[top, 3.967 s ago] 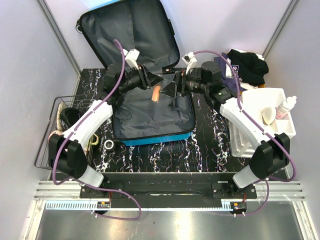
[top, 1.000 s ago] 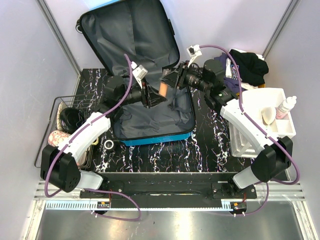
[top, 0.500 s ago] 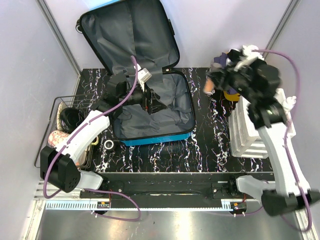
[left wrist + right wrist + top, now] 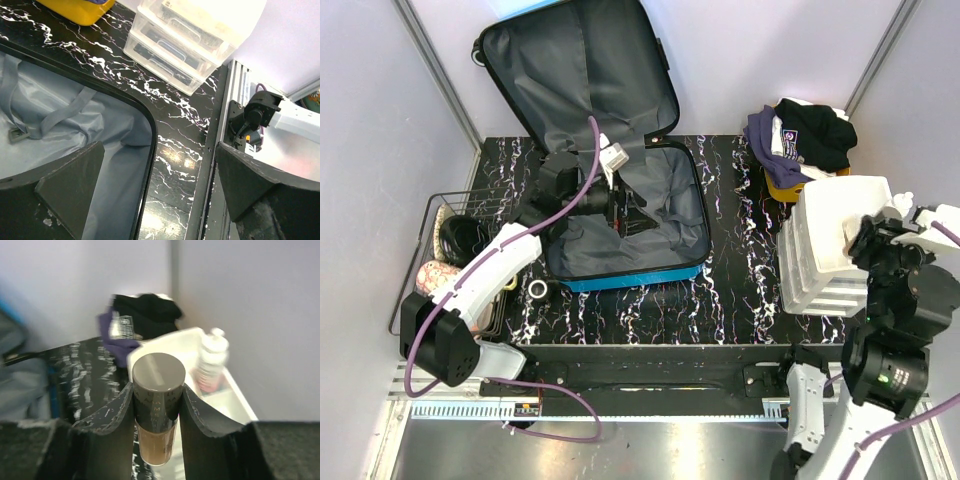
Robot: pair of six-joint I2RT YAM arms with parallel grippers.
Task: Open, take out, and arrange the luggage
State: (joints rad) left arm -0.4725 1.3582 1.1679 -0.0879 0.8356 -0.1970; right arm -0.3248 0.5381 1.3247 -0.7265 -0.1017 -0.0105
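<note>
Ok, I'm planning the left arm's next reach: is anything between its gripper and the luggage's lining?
Nothing visible does. The left gripper hangs open over the luggage, above bare grey lining; a grey strap lies flat to one side.

Clutter around the black marbled table point(image 4: 740, 290)
A wire basket point(image 4: 430, 215) sat at the left edge, with a small metal ring point(image 4: 537, 289) just beside it. On the right stood a clear drawer unit point(image 4: 815, 260), and behind it dark clothes point(image 4: 805, 130) were heaped on a yellow bin point(image 4: 782, 188). A white pump bottle point(image 4: 211, 362) stood in a white tray point(image 4: 232, 390). Nearer, a brown bottle point(image 4: 156, 390) with a grey cap was upright.
</note>
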